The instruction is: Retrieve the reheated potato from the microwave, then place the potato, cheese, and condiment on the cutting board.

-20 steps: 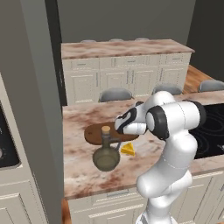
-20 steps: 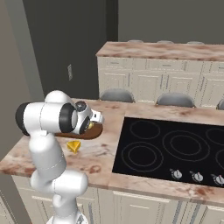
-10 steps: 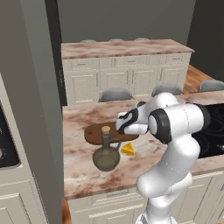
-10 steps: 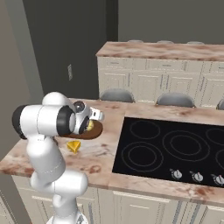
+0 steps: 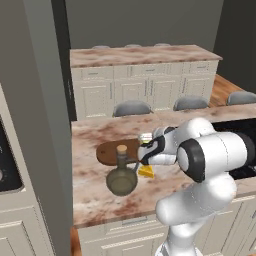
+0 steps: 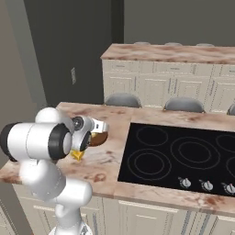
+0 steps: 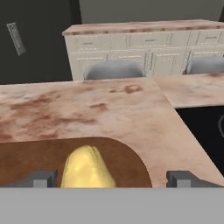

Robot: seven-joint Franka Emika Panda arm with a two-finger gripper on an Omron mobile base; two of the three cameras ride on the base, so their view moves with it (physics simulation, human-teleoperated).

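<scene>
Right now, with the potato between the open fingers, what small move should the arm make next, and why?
Probably lift the gripper straight up and away. Its jaws stand wide apart, and the potato lies on the cutting board between the fingertips, so it seems released. The cheese and the condiment sit on the counter beside the board, not yet on it.

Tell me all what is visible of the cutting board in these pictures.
The cutting board is a flat, dark-brown wooden board with rounded ends, lying on the marbled counter. The pale-yellow potato rests on it, between the fingertips of the open gripper. In the left base view the olive-green bottle stands in front of the board and the arm hides its right end.
</scene>
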